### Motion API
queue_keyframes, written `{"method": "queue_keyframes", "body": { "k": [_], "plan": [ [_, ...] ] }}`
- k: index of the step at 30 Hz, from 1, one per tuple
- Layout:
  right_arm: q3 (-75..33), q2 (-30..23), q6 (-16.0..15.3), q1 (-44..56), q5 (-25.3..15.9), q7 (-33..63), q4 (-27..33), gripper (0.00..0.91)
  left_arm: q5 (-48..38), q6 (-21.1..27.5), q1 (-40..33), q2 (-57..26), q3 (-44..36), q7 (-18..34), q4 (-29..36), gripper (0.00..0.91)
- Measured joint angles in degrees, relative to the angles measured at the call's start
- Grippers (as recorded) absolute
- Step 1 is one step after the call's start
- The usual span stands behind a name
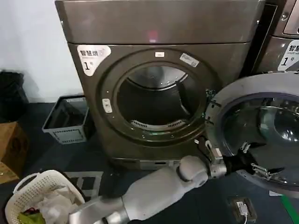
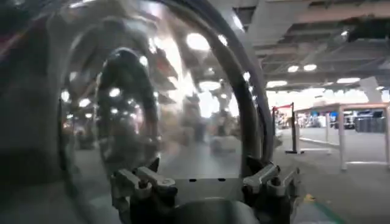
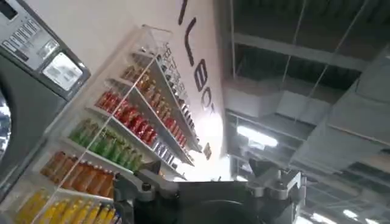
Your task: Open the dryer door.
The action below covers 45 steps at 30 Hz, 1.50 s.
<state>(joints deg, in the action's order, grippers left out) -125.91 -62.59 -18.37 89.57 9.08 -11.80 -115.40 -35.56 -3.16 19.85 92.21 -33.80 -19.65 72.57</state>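
The dryer door (image 1: 243, 91) stands swung wide open to the right of the machine, its grey inner rim and bulging glass facing me. The drum opening (image 1: 156, 100) is exposed. My left arm reaches across from the lower left, and my left gripper (image 1: 248, 161) sits against the lower inner side of the door. In the left wrist view the left gripper (image 2: 204, 179) is open, its jaws spread wide, with the door glass (image 2: 152, 103) just beyond them and nothing gripped. My right gripper (image 3: 207, 176) is open and empty, pointing up toward a wall and ceiling.
A grey crate (image 1: 67, 116) stands left of the dryer. A white laundry basket (image 1: 42, 196) and a cardboard box (image 1: 9, 149) sit at the lower left. A second machine (image 1: 285, 42) stands behind the open door. A small device (image 1: 242, 207) lies on the floor. Shelves of bottles (image 3: 116, 140) line a wall.
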Motion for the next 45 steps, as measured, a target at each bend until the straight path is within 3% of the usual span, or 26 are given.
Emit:
{"method": "queue_keyframes", "body": {
  "k": [20,45],
  "plan": [
    [-3.06,0.7,-0.12,0.79,-0.95,-0.18,0.25,0.907,0.99,-0.45,-1.71,0.04,1.63,0.06,-8.0,0.907],
    [-4.19,1.78,0.0,0.97,-0.81,-0.47,1.04,0.907,-0.03,-0.17,-4.6,-0.04,1.06,0.86,-7.77,0.907]
  ]
}}
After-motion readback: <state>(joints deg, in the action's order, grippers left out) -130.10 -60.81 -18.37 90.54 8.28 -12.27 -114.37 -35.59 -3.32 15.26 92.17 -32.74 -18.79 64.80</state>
